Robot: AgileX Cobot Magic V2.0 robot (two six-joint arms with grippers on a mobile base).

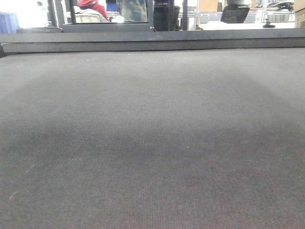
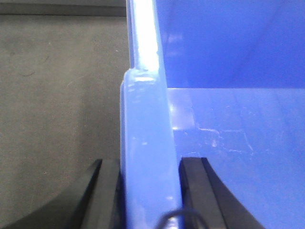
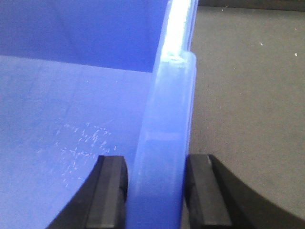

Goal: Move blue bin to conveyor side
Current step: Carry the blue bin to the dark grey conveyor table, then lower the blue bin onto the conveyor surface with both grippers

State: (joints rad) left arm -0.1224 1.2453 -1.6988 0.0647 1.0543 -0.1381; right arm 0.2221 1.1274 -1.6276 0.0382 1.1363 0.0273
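Note:
The blue bin does not show in the front view. In the left wrist view its thick left rim (image 2: 145, 119) runs up the middle, with the scuffed inside to the right. My left gripper (image 2: 150, 191) is shut on that rim, one black finger (image 2: 107, 195) outside and the other inside. The right wrist view shows the opposite rim (image 3: 169, 109) clamped the same way by my right gripper (image 3: 156, 191). The conveyor, a dark woven belt (image 1: 152, 143), fills the front view and lies beside the bin under each wrist (image 2: 57, 95) (image 3: 248, 95).
A dull grey rail (image 1: 152, 40) edges the belt's far side. Beyond it stand dark metal frames (image 1: 109, 19), a person in red (image 1: 93, 5), a black chair (image 1: 234, 13) and a blue container (image 1: 8, 21) at the far left.

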